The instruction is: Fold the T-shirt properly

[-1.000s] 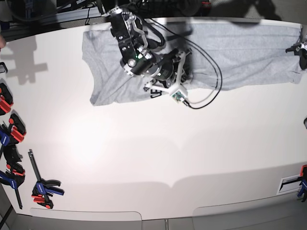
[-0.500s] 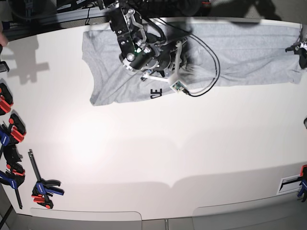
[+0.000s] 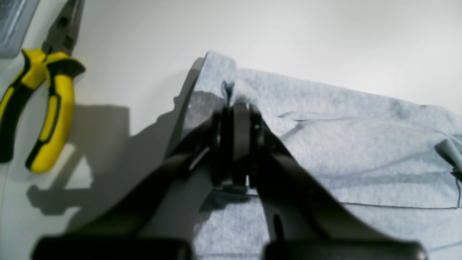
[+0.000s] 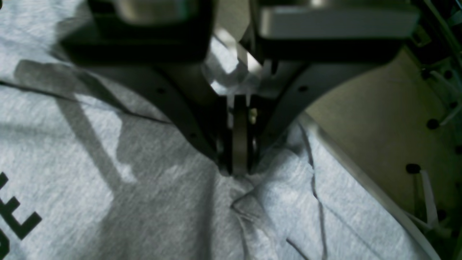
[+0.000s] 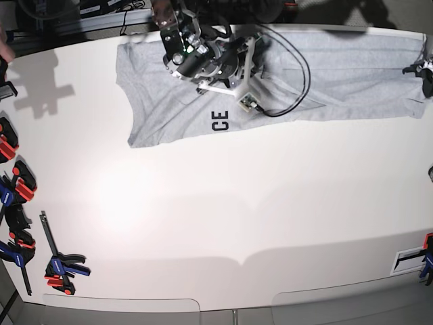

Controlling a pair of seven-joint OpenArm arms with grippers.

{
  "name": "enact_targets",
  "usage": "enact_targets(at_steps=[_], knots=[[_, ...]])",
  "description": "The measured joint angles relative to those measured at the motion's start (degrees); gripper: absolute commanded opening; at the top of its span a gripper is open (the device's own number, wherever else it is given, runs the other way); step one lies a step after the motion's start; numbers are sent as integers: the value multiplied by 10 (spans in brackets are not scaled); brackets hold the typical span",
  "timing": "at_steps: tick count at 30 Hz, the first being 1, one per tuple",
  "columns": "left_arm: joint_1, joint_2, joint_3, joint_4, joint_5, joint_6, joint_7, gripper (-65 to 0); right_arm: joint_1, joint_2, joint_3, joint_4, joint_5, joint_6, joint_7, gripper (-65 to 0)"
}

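Right tool [image 4: 239, 169] clenched on T-shirt [image 5: 325, 74] fabric, drawn back toward the surface's [image 5: 237, 203] far edge, uncovering "CE" lettering [image 5: 220, 120] near the hem. Left tool [image 3: 236, 108] clamped on a shirt corner beside yellow pliers [image 3: 39, 108]. Fold probably being undone or redone

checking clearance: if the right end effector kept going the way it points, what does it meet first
Nothing to travel through: the right end effector, shut, already has its tips in the light heather-grey cotton T-shirt. Going on would likely press fabric onto the white table beneath.
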Motion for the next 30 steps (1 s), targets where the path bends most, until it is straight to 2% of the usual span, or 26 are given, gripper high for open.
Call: enact_targets(at_steps=[4, 7, 8, 11, 17, 18, 20, 21, 22, 25, 28, 30], knots=[[0, 0, 0, 0, 69, 0, -48, -650, 0, 16, 0, 0, 0, 0, 3, -650], [0, 0, 0, 0, 77, 0, -57, -650, 0, 22, 1, 0, -2, 0, 2, -650], [0, 0, 0, 0, 77, 0, -56, -630, 0, 22, 1, 0, -2, 0, 5, -650], [0, 0, 0, 0, 77, 0, -56, -489, 0, 22, 0, 0, -2, 0, 9, -650], [0, 0, 0, 0, 77, 11, -56, -473, 0, 21, 1, 0, 9, 0, 10, -650], [0, 0, 0, 0, 77, 11, -56, -473, 0, 21, 1, 0, 22, 0, 11, -608], [0, 0, 0, 0, 77, 11, -56, -473, 0, 21, 0, 0, 51, 0, 12, -463], [0, 0, 0, 0, 77, 11, -57, -473, 0, 21, 0, 0, 63, 0, 12, -416], [0, 0, 0, 0, 77, 11, -56, -473, 0, 21, 0, 0, 72, 0, 14, -396], [0, 1, -4, 0, 78, 11, -58, -473, 0, 21, 0, 11, 112, 1, 20, -396], [0, 3, -26, 0, 78, 11, -86, -467, 5, 21, 0, 49, 148, 10, 29, -396], [0, 3, -48, 0, 78, 11, -87, -394, 10, 21, 0, 75, 158, 16, 42, -396]])
